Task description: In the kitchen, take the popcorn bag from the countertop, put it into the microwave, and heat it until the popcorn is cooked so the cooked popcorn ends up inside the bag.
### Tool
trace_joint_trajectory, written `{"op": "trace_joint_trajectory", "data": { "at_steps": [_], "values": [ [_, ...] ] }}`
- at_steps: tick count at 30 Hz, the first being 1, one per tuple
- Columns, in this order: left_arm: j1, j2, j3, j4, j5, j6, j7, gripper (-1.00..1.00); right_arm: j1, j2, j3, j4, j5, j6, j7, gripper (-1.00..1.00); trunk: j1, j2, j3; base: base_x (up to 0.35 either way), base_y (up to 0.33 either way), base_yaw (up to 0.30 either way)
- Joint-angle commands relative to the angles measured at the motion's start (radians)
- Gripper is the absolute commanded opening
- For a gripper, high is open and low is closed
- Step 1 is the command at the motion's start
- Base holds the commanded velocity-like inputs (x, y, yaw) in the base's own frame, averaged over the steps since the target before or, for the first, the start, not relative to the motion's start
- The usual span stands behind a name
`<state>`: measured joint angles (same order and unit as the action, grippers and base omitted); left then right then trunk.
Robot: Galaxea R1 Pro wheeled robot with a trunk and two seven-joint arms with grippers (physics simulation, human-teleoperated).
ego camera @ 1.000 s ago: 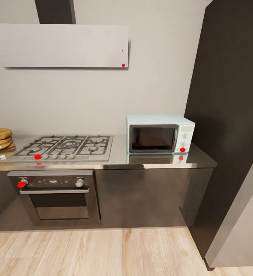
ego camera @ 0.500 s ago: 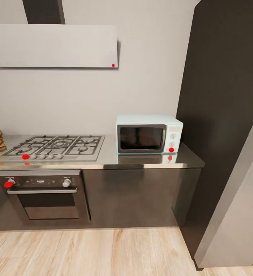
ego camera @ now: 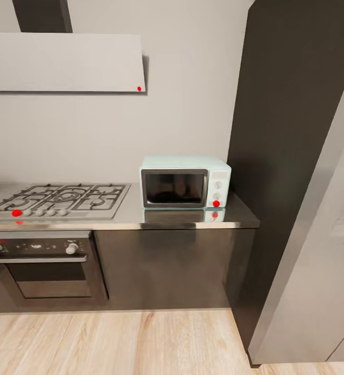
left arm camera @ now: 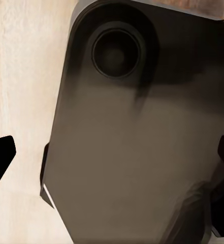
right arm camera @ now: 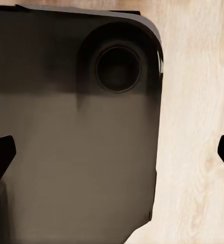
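Home kitchen – hob (ego camera: 62,199), oven (ego camera: 44,263), microwave (ego camera: 185,181)

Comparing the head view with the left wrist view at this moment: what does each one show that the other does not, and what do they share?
Head view: the microwave, door shut, on the countertop, with the stove to its left, the oven below and a tall dark cabinet at right.

Left wrist view: the left end effector, fingertips wide apart, above a dark rounded part of the robot's own body.

Both: the pale wood floor.

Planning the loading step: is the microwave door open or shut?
Shut. The microwave on the countertop shows its dark glass door flush within the steel frame.
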<state>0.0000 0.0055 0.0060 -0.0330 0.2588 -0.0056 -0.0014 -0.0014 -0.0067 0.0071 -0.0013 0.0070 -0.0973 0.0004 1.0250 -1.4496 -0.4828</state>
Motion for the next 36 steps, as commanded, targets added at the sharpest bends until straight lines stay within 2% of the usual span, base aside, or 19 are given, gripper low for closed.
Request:
{"op": "trace_joint_trajectory", "data": {
  "at_steps": [1,6,12,25,36],
  "values": [
    [0.0,0.0,0.0,-0.001,0.005,-0.001,0.0,1.0,0.0,0.0,0.001,0.0,0.0,-0.003,0.0,1.0,0.0,0.0,-0.001,0.0,-0.277,0.038],
    [0.0,0.001,0.0,-0.001,0.005,-0.001,0.0,1.0,0.0,-0.001,0.001,0.0,-0.001,-0.003,-0.001,1.0,0.0,0.0,-0.001,0.0,-0.218,0.191],
    [0.0,0.001,0.001,-0.001,0.006,-0.001,0.0,1.0,0.0,-0.001,0.001,0.0,-0.001,-0.004,0.001,1.0,0.0,0.0,-0.001,0.0,-0.023,0.245],
    [0.0,-0.002,0.0,-0.001,0.005,-0.001,0.007,1.0,0.0,-0.003,0.002,0.001,0.001,-0.003,0.001,1.0,0.0,0.0,-0.001,0.0,0.0,0.014],
    [0.0,-0.001,-0.001,-0.001,0.005,-0.001,0.006,1.0,0.0,-0.002,0.002,0.003,0.001,-0.004,0.001,1.0,0.0,0.0,-0.001,0.278,0.0,0.0]
  ]
}}
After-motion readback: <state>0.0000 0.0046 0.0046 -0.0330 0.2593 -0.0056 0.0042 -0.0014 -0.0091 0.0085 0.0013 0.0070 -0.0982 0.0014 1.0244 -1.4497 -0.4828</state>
